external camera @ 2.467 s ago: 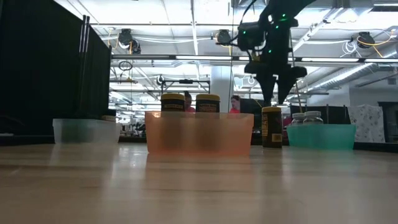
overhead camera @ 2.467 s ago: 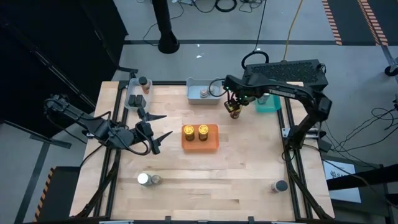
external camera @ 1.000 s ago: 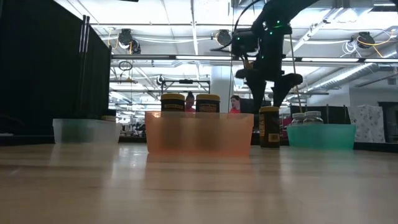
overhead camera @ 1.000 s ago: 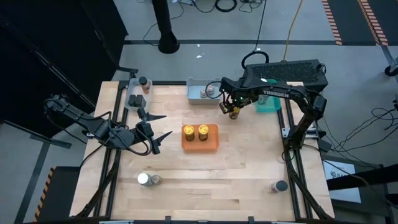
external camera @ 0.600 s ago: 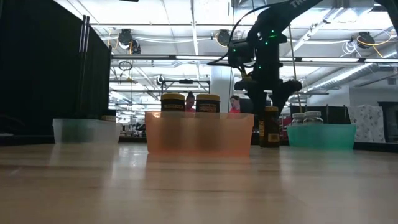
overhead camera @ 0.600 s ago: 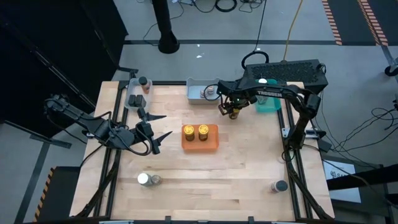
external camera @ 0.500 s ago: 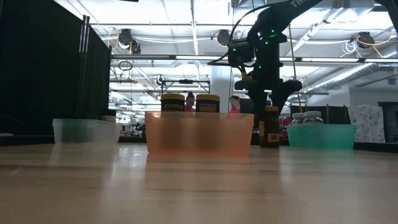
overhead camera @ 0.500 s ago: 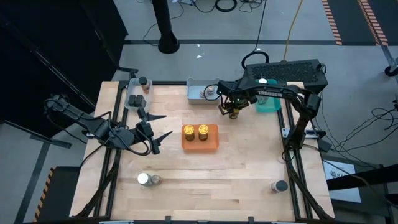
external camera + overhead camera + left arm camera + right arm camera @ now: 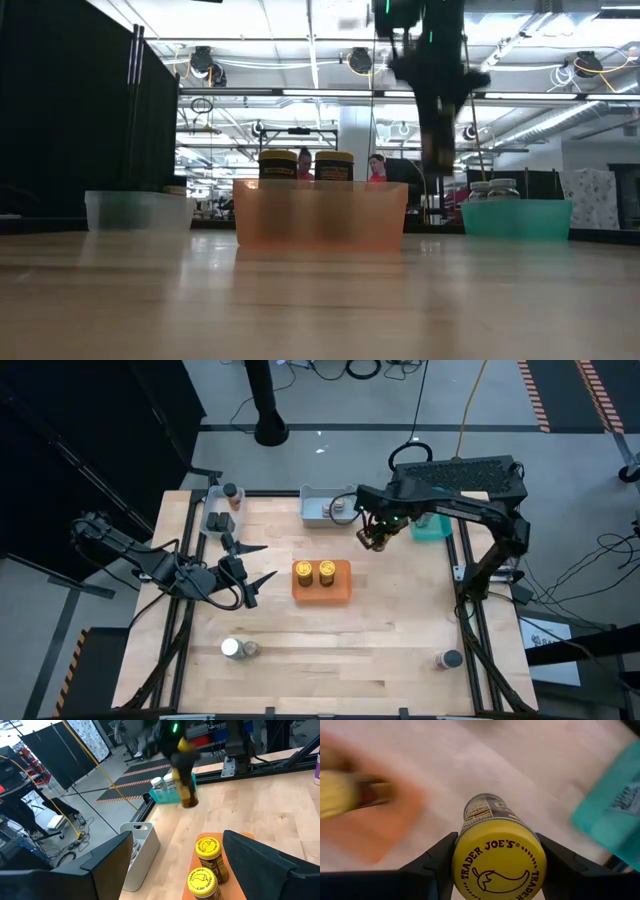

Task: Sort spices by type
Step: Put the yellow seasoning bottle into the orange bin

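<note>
Now right gripper (image 9: 495, 865) clamped on yellow-lidded spice jar (image 9: 496, 851), lifted clear above table (image 9: 400, 620); left gripper (image 9: 250, 572) spread wide, empty.

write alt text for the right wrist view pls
The right end effector grips a yellow-lidded spice jar by its lid, which reads Trader Joe's. It hangs above the wooden table, with an orange tray to one side and a teal tray to the other, both blurred.
</note>
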Controlling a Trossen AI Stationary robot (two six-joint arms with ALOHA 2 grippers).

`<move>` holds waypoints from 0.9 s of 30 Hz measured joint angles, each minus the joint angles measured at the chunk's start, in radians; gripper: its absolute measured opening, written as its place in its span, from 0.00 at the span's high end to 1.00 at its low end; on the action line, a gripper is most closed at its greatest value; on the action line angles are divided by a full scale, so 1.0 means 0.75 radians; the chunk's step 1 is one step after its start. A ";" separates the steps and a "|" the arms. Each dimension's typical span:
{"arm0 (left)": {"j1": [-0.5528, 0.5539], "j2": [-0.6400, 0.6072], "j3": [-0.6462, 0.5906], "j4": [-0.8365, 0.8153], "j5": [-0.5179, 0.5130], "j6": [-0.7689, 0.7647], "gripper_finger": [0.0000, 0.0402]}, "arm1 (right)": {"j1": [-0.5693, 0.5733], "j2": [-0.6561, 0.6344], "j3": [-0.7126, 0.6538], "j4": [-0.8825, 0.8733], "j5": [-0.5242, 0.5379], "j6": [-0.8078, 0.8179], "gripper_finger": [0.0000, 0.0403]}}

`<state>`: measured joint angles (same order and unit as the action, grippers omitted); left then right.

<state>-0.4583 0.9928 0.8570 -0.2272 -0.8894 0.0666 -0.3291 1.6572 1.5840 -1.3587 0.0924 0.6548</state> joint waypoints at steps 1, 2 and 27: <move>0.000 0.000 0.000 0.000 0.000 0.000 0.21 | 0.046 -0.014 0.046 -0.018 0.008 0.019 0.51; 0.000 0.000 0.000 0.000 0.000 0.000 0.21 | 0.095 -0.021 0.096 -0.038 0.012 0.041 0.51; 0.001 0.000 0.000 0.011 0.000 -0.001 0.21 | 0.529 0.292 0.438 -0.015 -0.062 -0.427 0.51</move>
<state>-0.4576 0.9928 0.8570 -0.2189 -0.8894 0.0658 0.0673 1.8759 1.9129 -1.3702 0.0462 0.3345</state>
